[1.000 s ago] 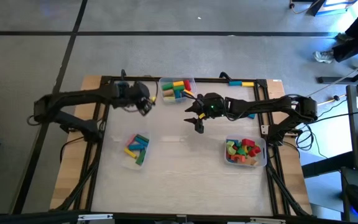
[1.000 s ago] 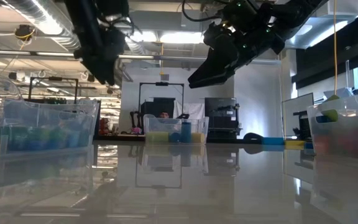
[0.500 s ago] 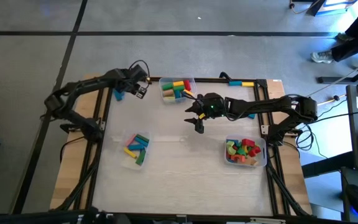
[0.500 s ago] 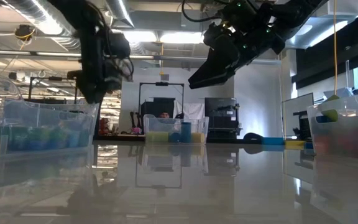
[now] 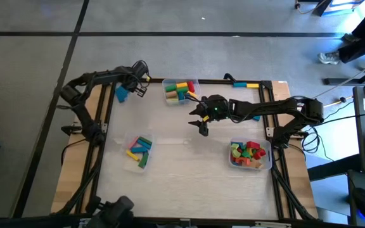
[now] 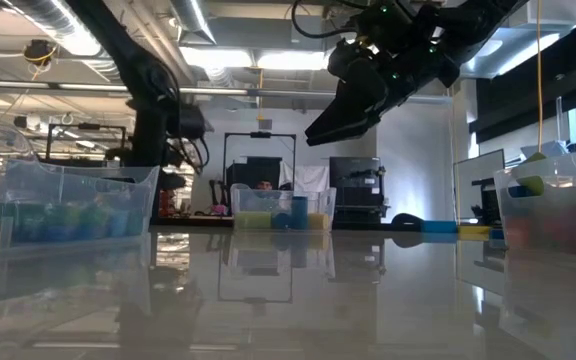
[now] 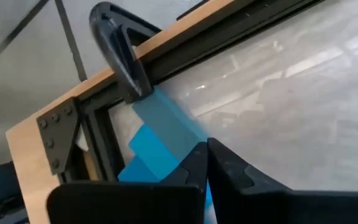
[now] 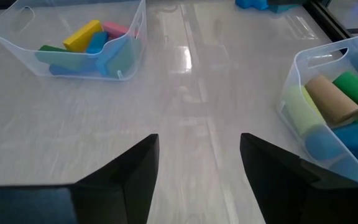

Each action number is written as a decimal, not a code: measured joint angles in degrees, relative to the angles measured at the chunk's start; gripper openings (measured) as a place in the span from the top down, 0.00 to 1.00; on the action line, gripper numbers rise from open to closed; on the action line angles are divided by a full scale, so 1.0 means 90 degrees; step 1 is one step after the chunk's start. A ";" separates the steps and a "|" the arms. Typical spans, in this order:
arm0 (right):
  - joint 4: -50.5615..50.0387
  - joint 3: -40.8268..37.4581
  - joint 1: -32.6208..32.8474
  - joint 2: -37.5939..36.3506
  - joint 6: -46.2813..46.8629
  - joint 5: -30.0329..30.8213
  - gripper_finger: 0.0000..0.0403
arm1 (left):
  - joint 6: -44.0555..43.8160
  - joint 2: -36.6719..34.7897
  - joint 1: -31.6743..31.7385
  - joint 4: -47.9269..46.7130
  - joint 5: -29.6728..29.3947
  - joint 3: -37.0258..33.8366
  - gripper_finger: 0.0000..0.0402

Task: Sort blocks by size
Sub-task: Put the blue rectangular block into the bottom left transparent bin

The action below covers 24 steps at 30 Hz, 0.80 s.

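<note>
A blue block (image 5: 121, 94) lies at the table's far left corner, beside the dark frame; in the left wrist view the same blue block (image 7: 157, 140) shows just behind my fingertips. My left gripper (image 5: 134, 87) (image 7: 207, 152) is shut and slants down over this block. My right gripper (image 5: 201, 123) (image 8: 194, 168) hangs open above the table's middle with nothing between its fingers. Sorted blocks fill three clear bins: a far bin (image 5: 180, 90), a near left bin (image 5: 140, 152) and a right bin (image 5: 250, 155). My left gripper's shut fingertips (image 7: 194, 163) stand right at the blue block's edge (image 7: 182, 146), slanting down from the table's inner side. I cannot tell whether they touch it. The block lies on the table.
A black clamp (image 7: 120, 46) grips the frame just beyond the blue block. Blue and yellow blocks (image 5: 246, 84) lie on the table's far edge at the right. The wide strip of table between the bins (image 8: 185, 81) is bare.
My left gripper has swung from beside the far bin toward the table's far left corner, sinking and tipping further down, and its fingers have shut. The blue block has stayed where it was. My right gripper has kept still.
</note>
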 joint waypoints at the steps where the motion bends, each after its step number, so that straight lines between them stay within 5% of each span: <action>1: 0.0000 0.0000 0.0000 0.0000 0.0002 0.0000 0.44 | 0.0037 0.0081 0.0023 0.0075 -0.0046 0.0000 0.99; 12: 0.0004 0.0000 0.0000 0.0000 0.0015 0.0007 0.44 | 0.0075 0.0630 0.0284 0.0196 -0.0670 0.0000 0.99; 24: 0.0006 0.0000 0.0001 0.0000 0.0015 0.0015 0.44 | 0.0771 0.0609 0.0075 -0.0030 -0.0053 0.0020 0.99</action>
